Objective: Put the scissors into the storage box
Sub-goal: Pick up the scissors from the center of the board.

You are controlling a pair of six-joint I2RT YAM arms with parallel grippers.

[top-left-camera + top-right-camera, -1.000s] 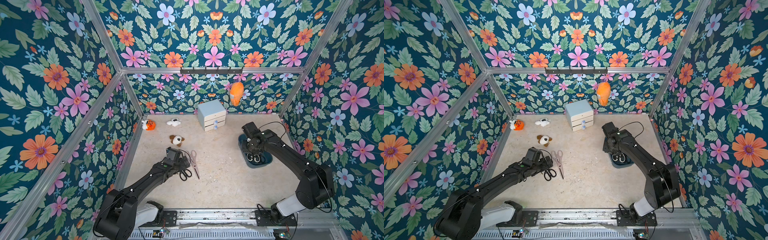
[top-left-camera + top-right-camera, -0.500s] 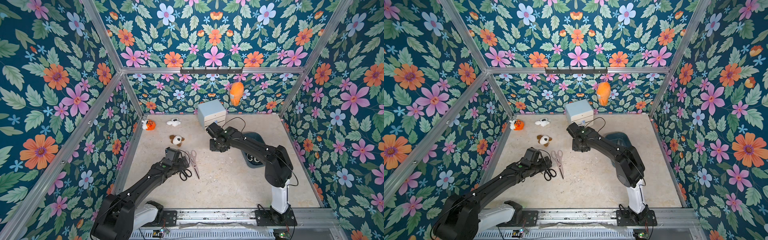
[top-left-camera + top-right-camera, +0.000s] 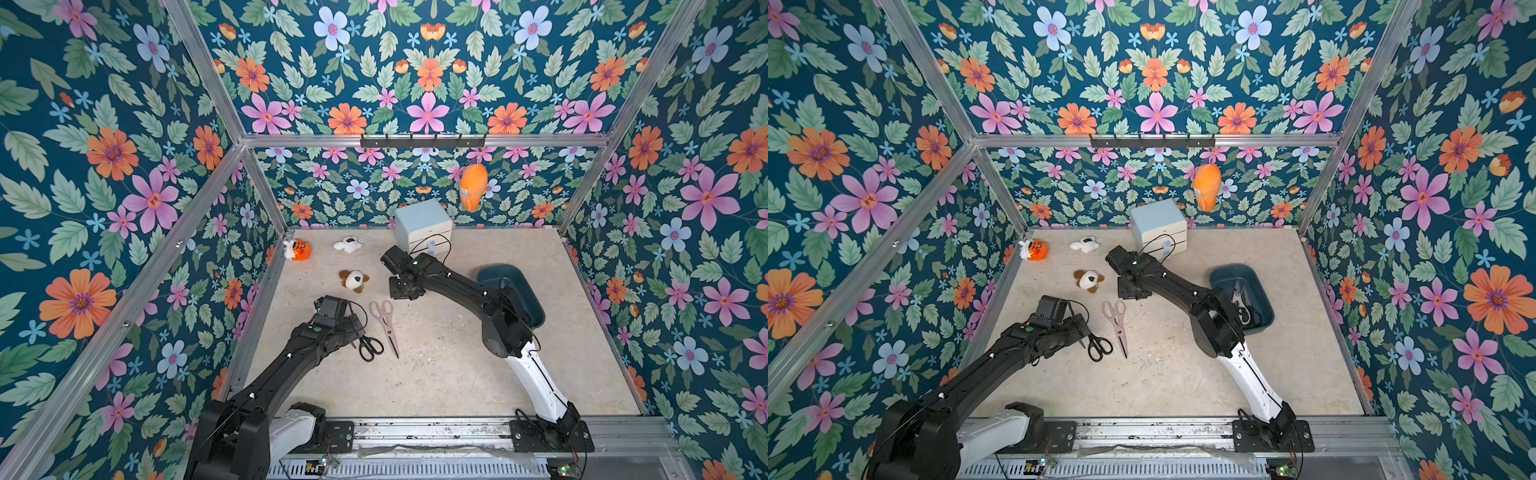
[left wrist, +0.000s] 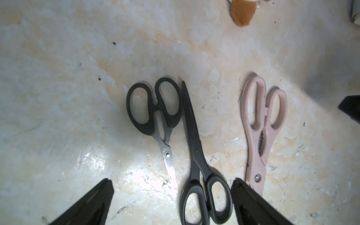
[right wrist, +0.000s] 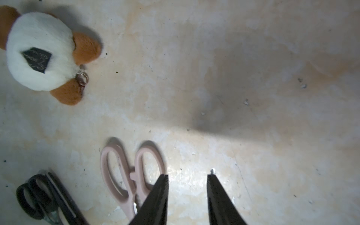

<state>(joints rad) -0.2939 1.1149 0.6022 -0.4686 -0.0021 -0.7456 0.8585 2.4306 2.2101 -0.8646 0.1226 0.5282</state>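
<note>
Three scissors lie side by side on the table. Pale pink kitchen shears [image 3: 386, 326] [image 4: 261, 132] [image 5: 124, 175] are the rightmost. Beside them are an all-black pair [image 4: 196, 155] and a smaller black-handled pair with silver blades [image 4: 155, 116] [image 3: 370, 347]. My left gripper [image 4: 171, 185] [image 3: 353, 328] hangs open low over them, the all-black pair's handles between its fingers, untouched. My right gripper [image 5: 187, 176] [image 3: 405, 291] is open and empty just beyond the shears' handles. The dark teal storage box [image 3: 1264, 309] [image 3: 534, 307] at the right holds scissors [image 3: 1239, 297]; my right arm partly hides it.
A brown-and-white plush dog [image 3: 353, 280] [image 5: 39, 52] lies close behind the scissors. An orange tiger toy [image 3: 300, 249] and a white plush [image 3: 348, 244] sit at the back left. A pale blue drawer cabinet [image 3: 422, 220] stands at the back, an orange plush [image 3: 473, 187] hanging above.
My right arm has swung left from over the storage box to the middle of the table, by the pink shears' handles. The left arm has shifted slightly left; the scissors have not moved.
</note>
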